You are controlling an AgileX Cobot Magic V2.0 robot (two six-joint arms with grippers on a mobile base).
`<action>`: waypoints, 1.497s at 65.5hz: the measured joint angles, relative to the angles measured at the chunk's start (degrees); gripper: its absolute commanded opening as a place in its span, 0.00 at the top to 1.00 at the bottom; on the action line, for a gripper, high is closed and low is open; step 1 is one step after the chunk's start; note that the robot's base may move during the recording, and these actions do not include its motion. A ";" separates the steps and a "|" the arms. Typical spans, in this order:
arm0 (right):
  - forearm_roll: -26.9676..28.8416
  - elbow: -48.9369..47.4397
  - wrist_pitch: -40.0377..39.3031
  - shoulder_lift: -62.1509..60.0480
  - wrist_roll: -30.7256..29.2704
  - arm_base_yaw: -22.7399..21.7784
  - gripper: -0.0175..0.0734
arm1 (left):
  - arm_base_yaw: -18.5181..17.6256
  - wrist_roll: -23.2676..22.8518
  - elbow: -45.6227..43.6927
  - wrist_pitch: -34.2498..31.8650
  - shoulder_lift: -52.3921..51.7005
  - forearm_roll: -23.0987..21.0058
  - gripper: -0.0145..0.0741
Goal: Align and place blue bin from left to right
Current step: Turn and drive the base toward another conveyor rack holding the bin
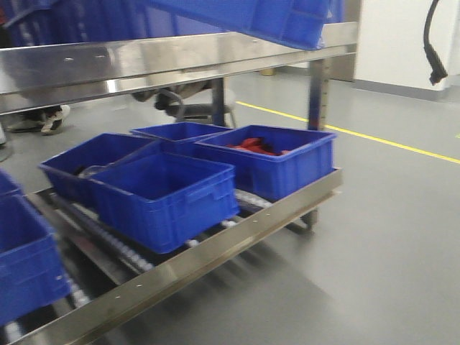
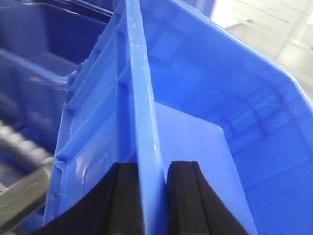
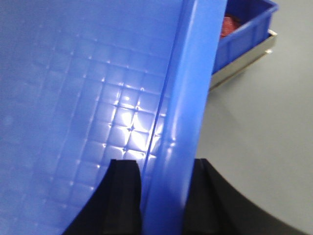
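The blue bin [image 1: 277,18] hangs above the steel rack's upper rail at the top of the front view, tilted, with only its lower part in frame. My left gripper [image 2: 151,169] is shut on the bin's thick rim [image 2: 141,88], one black finger on the ribbed outer wall and one inside. My right gripper [image 3: 164,166] is shut on the opposite rim [image 3: 190,88], with the bin's gridded face [image 3: 88,98] filling the left of that view. Neither gripper shows in the front view.
Several more blue bins sit on the lower roller shelf [image 1: 215,248]: a near empty one [image 1: 162,190], one holding red parts [image 1: 269,158], others behind [image 1: 93,162] and at far left [image 1: 25,251]. The rack's upper rail [image 1: 144,65] crosses the view. A yellow floor line [image 1: 374,136] runs at right.
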 measured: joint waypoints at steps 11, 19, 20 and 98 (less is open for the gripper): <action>0.00 0.00 0.00 0.00 0.00 0.00 0.88 | 0.00 0.00 0.00 0.00 0.00 0.00 0.96; 0.00 0.00 0.00 0.00 0.00 0.00 0.88 | 0.00 0.00 0.00 0.00 0.00 0.00 0.96; 0.00 0.00 0.00 0.00 0.00 0.00 0.88 | 0.00 0.00 0.00 0.00 0.00 0.00 0.96; 0.00 0.00 0.00 0.00 0.00 0.00 0.88 | 0.00 0.00 0.00 0.00 0.00 0.00 0.96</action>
